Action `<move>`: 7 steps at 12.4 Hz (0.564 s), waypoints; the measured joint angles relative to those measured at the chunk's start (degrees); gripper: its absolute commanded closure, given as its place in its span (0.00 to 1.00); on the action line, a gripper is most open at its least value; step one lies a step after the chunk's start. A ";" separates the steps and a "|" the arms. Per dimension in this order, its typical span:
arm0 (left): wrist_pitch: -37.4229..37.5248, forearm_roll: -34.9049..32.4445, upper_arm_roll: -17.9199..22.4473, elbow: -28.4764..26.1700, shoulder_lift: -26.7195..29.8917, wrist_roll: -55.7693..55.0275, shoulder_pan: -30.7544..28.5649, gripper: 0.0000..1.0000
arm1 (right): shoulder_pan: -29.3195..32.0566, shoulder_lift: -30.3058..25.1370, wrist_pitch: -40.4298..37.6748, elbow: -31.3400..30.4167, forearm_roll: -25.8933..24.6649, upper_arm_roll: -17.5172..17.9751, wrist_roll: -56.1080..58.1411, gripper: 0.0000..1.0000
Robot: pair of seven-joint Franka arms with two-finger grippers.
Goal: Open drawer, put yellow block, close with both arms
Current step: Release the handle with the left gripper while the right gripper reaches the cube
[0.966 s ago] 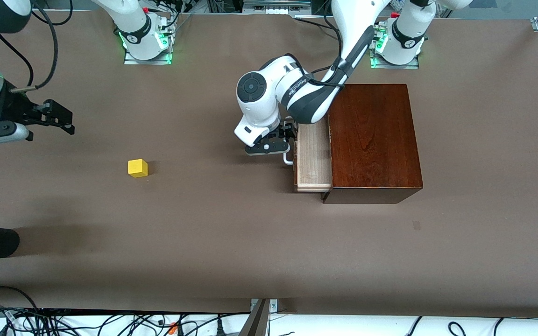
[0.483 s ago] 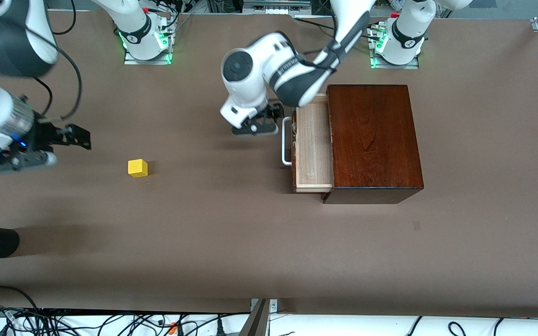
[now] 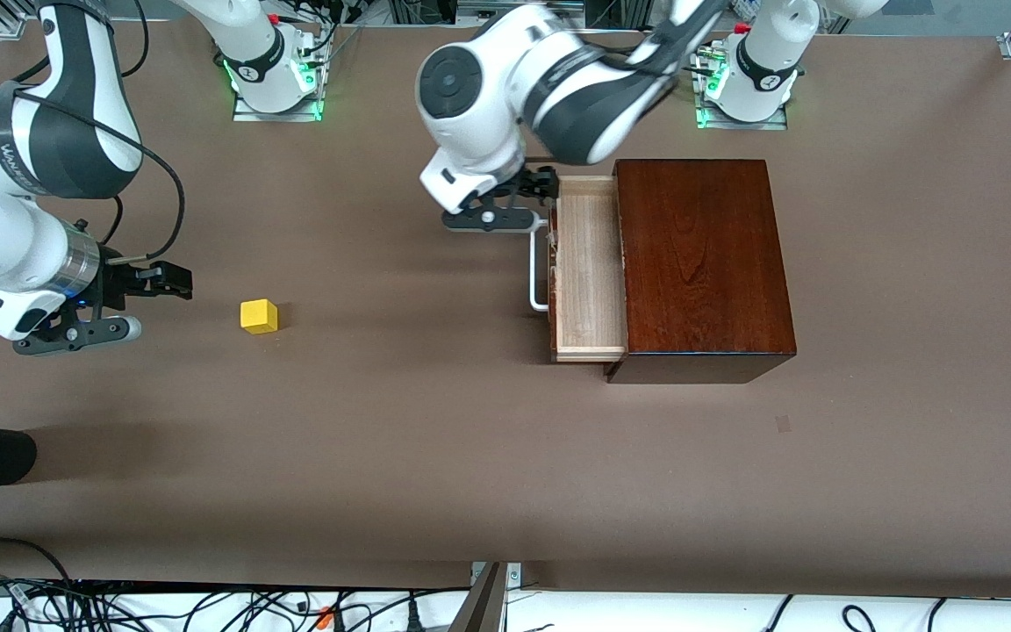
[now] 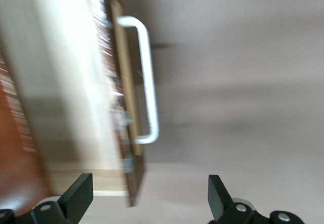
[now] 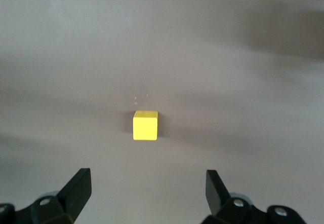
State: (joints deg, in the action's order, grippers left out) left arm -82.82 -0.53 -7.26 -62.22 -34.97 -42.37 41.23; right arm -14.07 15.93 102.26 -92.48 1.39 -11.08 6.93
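Yellow block (image 3: 259, 316), a small bright yellow cube, sits alone on the brown counter (image 3: 383, 439) at the middle left of the front view, toward the right arm's end, well apart from the pale wood drawer (image 3: 589, 263) standing pulled out of its dark mahogany box (image 3: 703, 263) at centre right. The right gripper (image 3: 163, 283), far closer to the cube than the other arm, hovers over the counter just beside it with jaws spread wide and empty, the cube lying straight ahead between them in its wrist view. The left gripper (image 3: 536, 189) hangs over the upper end of the drawer front near the white U-shaped handle (image 3: 538, 272), jaws released and touching nothing.
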 measured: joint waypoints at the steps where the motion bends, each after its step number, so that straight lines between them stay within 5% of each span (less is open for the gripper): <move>1: 0.84 0.00 0.08 0.73 1.19 3.03 -2.06 0.00 | -0.01 0.04 2.53 -2.02 0.03 0.03 -0.87 0.00; 7: 7.67 -0.03 0.38 1.45 9.77 21.87 -15.82 0.00 | -0.11 0.07 14.08 -14.30 2.78 0.45 -3.17 0.00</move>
State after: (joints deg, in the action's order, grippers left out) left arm -75.15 -0.56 -6.88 -60.76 -25.20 -20.51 25.40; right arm -14.17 16.00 116.34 -106.78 4.17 -10.63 3.76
